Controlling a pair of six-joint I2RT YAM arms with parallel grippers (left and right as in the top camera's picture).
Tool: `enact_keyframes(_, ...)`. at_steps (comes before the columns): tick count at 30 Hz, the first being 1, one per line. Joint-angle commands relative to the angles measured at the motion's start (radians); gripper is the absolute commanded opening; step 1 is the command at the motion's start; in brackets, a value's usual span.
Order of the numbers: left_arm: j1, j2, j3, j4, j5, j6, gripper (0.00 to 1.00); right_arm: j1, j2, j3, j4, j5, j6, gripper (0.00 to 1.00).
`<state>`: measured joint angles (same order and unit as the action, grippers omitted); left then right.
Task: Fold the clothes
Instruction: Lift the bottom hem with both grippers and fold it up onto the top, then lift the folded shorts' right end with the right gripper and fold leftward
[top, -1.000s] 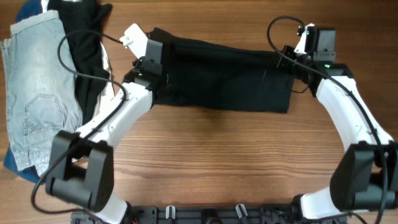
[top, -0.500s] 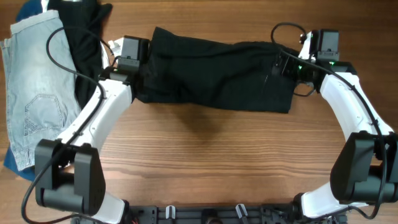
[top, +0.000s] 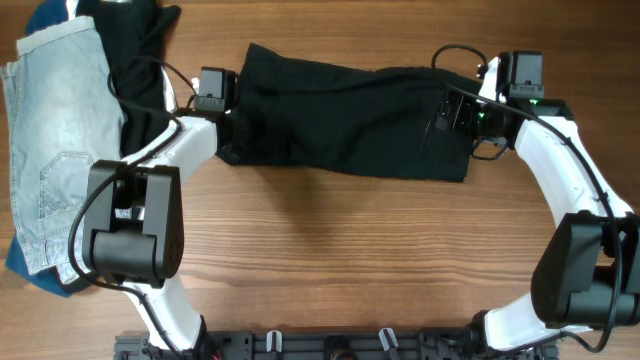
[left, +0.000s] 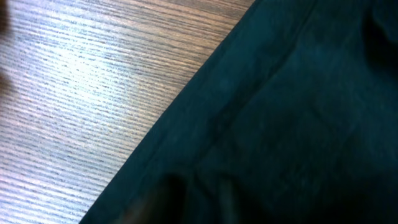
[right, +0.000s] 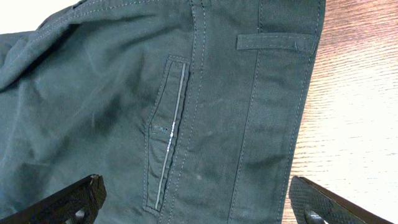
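Two-arm fold, looks early: black trousers (top: 350, 120) lie on desk (top: 330, 250); right end effector (right: 196, 190) spread over pocket (right: 166, 134), left end effector (top: 230, 122) can't tell. Next prob. needs hem pinch, lift over.

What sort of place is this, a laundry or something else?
Probably a robot test bench, not a laundry: a left arm and right arm stand at a wooden table, where black trousers lie spread beside piled jeans.

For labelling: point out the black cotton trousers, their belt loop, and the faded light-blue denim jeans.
black cotton trousers (top: 345, 120): overhead view, middle of fabric.
belt loop (right: 273, 42): right wrist view, centre of loop.
faded light-blue denim jeans (top: 55, 120): overhead view, above back pocket.
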<state>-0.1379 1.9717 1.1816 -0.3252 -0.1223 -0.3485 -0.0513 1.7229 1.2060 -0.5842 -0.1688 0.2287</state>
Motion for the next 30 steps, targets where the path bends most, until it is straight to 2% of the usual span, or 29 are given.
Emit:
enact_keyframes(1, 0.013, 0.003, -0.003, -0.026, -0.089, -0.06, 0.04, -0.001, -0.011, 0.004, -0.006, -0.013, -0.019, 1.0)
enact_keyframes(3, 0.047, -0.05, -0.003, -0.101, -0.118, -0.133, 0.04, -0.001, -0.01, 0.003, -0.024, -0.012, -0.019, 1.0)
enact_keyframes(7, 0.11, -0.19, -0.003, -0.272, -0.1, -0.138, 0.06, -0.003, 0.04, 0.003, -0.026, -0.009, -0.029, 1.0)
enact_keyframes(9, 0.109, -0.217, -0.003, -0.297, -0.083, -0.127, 0.56, -0.002, 0.112, 0.003, -0.014, -0.039, -0.047, 0.96)
enact_keyframes(10, 0.108, -0.217, -0.003, -0.298, -0.075, -0.127, 0.64, -0.002, 0.14, 0.003, 0.001, -0.044, -0.046, 0.91)
enact_keyframes(13, 0.108, -0.217, -0.003, -0.298, -0.057, -0.127, 0.66, -0.002, 0.219, 0.003, 0.063, -0.074, -0.046, 0.72)
enact_keyframes(18, 0.108, -0.217, -0.003, -0.298, -0.042, -0.127, 0.68, 0.002, 0.322, 0.003, 0.133, -0.229, -0.042, 0.63)
enact_keyframes(19, 0.108, -0.217, -0.003, -0.301, -0.042, -0.127, 0.68, 0.006, 0.352, 0.003, 0.145, -0.285, -0.035, 0.58)
enact_keyframes(22, 0.108, -0.217, -0.003, -0.322, -0.042, -0.127, 0.68, 0.008, 0.376, -0.004, 0.158, -0.325, 0.042, 0.28)
enact_keyframes(23, 0.108, -0.217, -0.003, -0.327, -0.042, -0.127, 0.68, 0.004, 0.375, -0.003, 0.172, -0.325, 0.045, 0.06)
enact_keyframes(27, 0.108, -0.217, -0.003, -0.333, -0.042, -0.127, 0.64, -0.084, 0.357, 0.023, 0.195, -0.343, 0.079, 0.04)
enact_keyframes(30, 0.108, -0.219, -0.003, -0.338, 0.037, -0.127, 0.64, -0.206, 0.296, 0.113, 0.081, -0.416, -0.038, 0.04)
